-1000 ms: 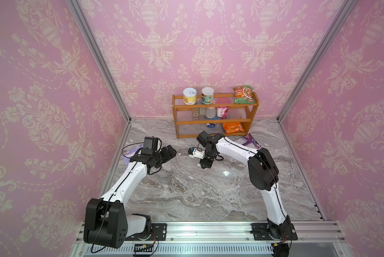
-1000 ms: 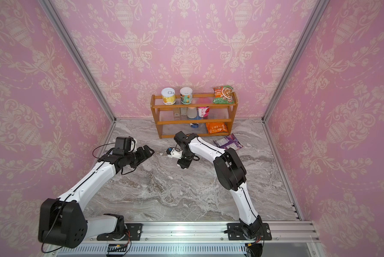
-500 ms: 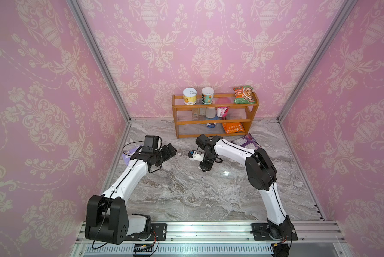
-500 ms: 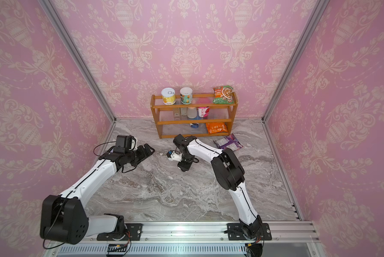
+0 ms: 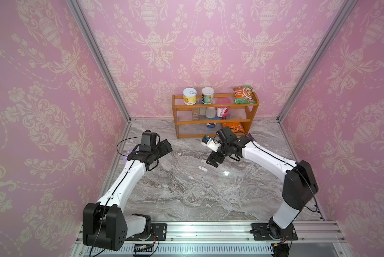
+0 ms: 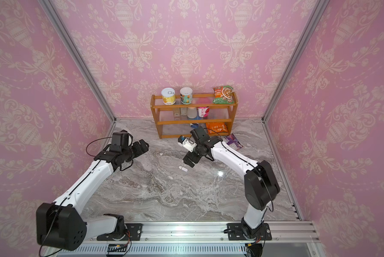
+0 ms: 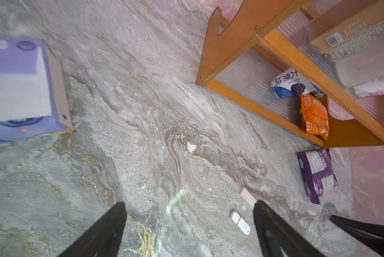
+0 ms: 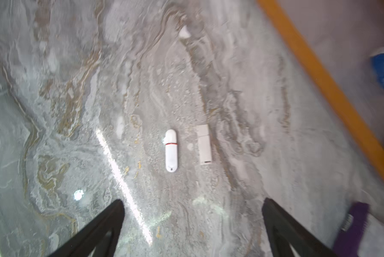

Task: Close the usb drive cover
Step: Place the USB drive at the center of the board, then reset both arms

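The white USB drive lies flat on the marble worktop, about midway between the left and right edges and in the back half, in front of the wooden shelf rack that stands at the back edge. In both top views it is only a small pale capsule. The right wrist view shows it closely: the short rounded cap sits on the body, with a thin red ring at the seam.

That view also shows a flat white rectangular piece lying just beside the drive, parallel to it and not touching. The top views show it too small to make out.

The right gripper hangs above the worktop near the drive, on the side toward the rack. Its wrist view shows its fingers spread wide with nothing between them.

The left gripper is well apart, toward the left edge, and is likewise released. In the left wrist view its fingers stand wide and empty, and the drive shows between them.

Only the left wrist view shows the purple tissue box clearly. A purple packet lies near the rack's right end.
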Tool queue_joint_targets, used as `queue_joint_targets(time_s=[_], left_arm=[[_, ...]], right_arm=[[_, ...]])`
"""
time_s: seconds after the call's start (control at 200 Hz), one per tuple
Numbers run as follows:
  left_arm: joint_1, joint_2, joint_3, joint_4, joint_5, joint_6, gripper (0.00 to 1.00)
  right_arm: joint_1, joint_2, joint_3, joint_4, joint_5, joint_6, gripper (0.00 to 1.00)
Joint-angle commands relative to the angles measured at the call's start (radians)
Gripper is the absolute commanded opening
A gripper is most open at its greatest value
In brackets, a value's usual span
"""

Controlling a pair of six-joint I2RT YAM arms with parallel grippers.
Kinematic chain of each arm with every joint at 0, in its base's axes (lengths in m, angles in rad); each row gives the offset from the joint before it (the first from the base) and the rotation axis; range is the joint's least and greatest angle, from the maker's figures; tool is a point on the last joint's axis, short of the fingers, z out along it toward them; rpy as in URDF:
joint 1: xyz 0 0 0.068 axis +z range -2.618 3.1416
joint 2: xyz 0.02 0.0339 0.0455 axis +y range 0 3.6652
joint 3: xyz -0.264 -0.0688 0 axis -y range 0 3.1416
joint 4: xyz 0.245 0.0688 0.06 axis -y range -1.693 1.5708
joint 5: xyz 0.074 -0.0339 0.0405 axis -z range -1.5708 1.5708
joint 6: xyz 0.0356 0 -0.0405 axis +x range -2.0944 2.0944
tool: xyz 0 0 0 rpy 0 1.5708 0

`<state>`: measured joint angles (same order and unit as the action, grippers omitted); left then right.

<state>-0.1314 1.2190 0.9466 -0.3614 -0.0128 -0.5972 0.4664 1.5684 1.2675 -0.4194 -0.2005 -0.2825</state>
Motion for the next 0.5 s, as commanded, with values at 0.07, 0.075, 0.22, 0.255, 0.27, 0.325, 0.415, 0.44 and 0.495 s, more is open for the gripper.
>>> queue_joint_targets(time_s=[0.07, 0.075, 0.22, 0.255, 0.27, 0.325, 0.415, 0.44, 0.495], left_arm=[[0.005, -0.208, -0.345, 0.568, -0.438, 0.314, 0.99], [0.004, -0.21, -0.357, 0.591, -0.443, 0.324, 0.99], [0.024, -0.121, -0.465, 0.771, -0.561, 0.491, 0.99], [0.027, -0.071, -0.461, 0.775, -0.559, 0.522, 0.99], [0.028, -0.05, -0.459, 0.777, -0.559, 0.534, 0.99], [0.031, 0.024, -0.453, 0.808, -0.563, 0.563, 0.99], [0.055, 0.128, -0.452, 0.844, -0.529, 0.514, 0.99], [0.067, 0.154, -0.461, 0.871, -0.511, 0.492, 0.99], [0.081, 0.224, -0.479, 0.943, -0.5, 0.487, 0.99]], right_arm=[[-0.282, -0.188, -0.32, 0.497, 0.173, 0.311, 1.0], [-0.287, -0.19, -0.325, 0.502, 0.182, 0.314, 1.0], [-0.457, -0.18, -0.458, 0.611, 0.332, 0.412, 1.0], [-0.48, -0.167, -0.488, 0.645, 0.353, 0.416, 1.0], [-0.487, -0.16, -0.497, 0.655, 0.373, 0.413, 1.0], [-0.495, -0.126, -0.527, 0.702, 0.437, 0.384, 1.0], [-0.503, -0.077, -0.496, 0.671, 0.434, 0.38, 1.0], [-0.503, -0.068, -0.5, 0.696, 0.418, 0.379, 1.0], [-0.496, -0.065, -0.518, 0.764, 0.424, 0.364, 1.0]])
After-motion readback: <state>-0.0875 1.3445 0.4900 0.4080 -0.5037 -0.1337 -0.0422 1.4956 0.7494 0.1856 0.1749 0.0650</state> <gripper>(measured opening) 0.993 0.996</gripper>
